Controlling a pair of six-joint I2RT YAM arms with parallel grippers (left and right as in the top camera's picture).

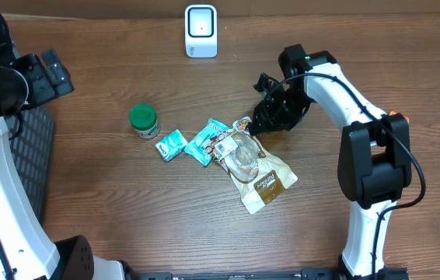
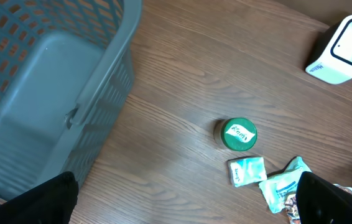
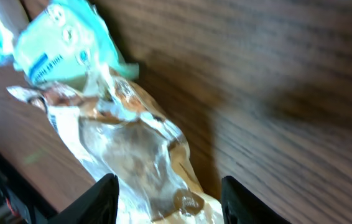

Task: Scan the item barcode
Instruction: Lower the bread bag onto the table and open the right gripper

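Pouch (image 3: 132,143), clear front, brown base: flat on the wood-grain desk (image 3: 288,93), between the fingers of my right gripper (image 3: 170,196), which stands part open astride it, gripping nothing. One of two teal packets (image 1: 203,142) touches its top end; green-lidded jar (image 1: 143,119) near. White scanner (image 1: 200,31) well apart at the far edge, so I judge scanning not yet done. My left gripper (image 2: 185,202): wide open, empty, beside the grey basket (image 2: 39,93).

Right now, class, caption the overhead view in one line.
Right gripper open at the end of a snack bag, near teal packets, a green-lidded jar and scanner.
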